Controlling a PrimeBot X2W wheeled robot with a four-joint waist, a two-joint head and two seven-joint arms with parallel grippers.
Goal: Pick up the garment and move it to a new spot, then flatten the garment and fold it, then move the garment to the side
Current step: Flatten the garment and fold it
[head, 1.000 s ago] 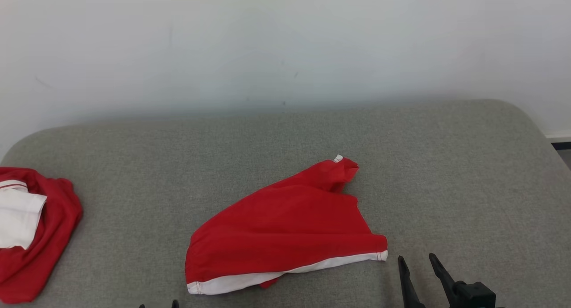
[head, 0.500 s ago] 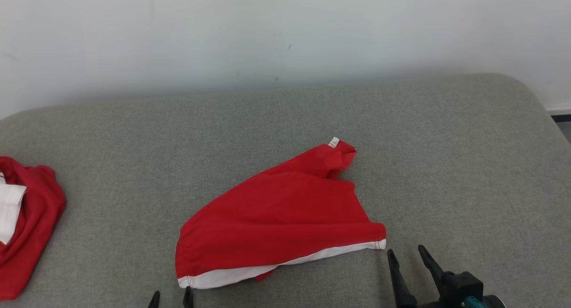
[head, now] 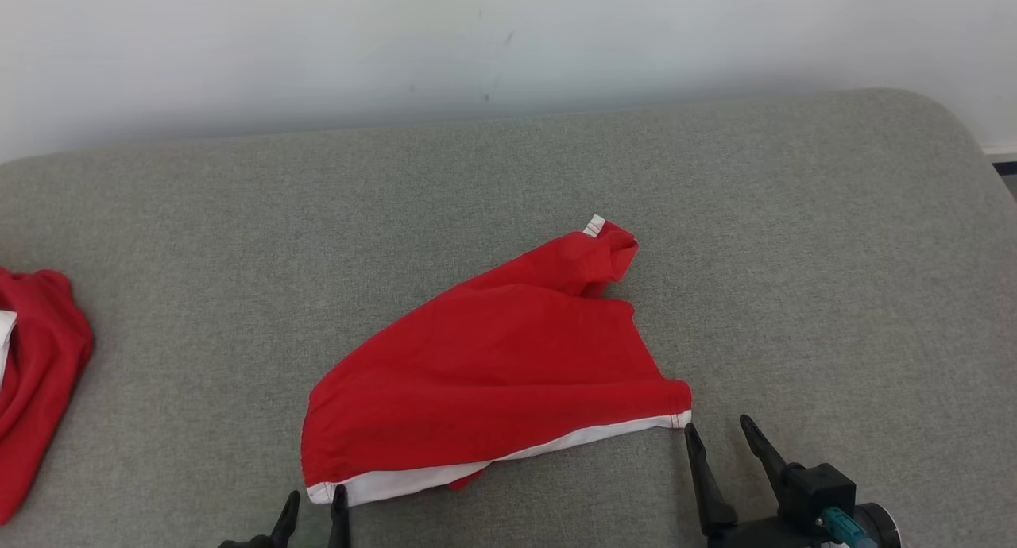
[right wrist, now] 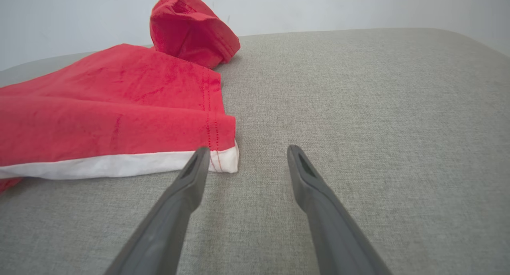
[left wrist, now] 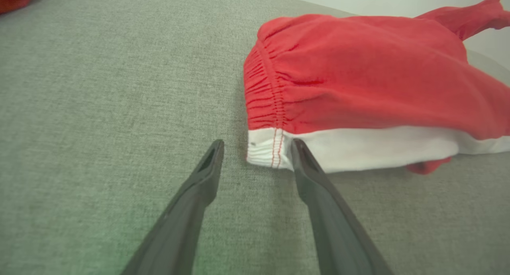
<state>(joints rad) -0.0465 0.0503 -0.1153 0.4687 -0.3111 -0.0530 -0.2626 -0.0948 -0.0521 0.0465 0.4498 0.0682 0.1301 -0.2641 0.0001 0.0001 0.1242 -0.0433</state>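
1. Left gripper (left wrist: 257, 143): fingers spread wide, nothing clamped.
2. A corner of the garment (head: 493, 373) sits right in the gap at the left gripper's tips. This is the end with the gathered stitching. The right fingertip (left wrist: 298, 145) is at the edge of the white band (left wrist: 378, 147); can't tell if it touches.
3. Right gripper (head: 717, 423): fingers spread wide, empty.
4. The garment's other white-trimmed corner lies just at the right gripper's left fingertip (right wrist: 201, 153). In the right wrist view that tip overlaps the band near the corner, so contact is unclear. Bare grey pad (head: 794, 254) lies between the fingers and ahead-right of them.
5. The garment is red, with the white band along its near edge. It lies loosely flat on the pad and spans the space between the two grippers, ahead of both. The bulk runs forward-right from the left gripper and forward-left from the right one.
6. A bunched end stands up at the garment's far side, ahead-left of the right gripper.
7. A second red cloth (head: 36, 373) lies well off to the left of the left gripper, apart from the garment.
8. A pale wall (head: 508, 48) stands beyond the pad, ahead of both grippers.
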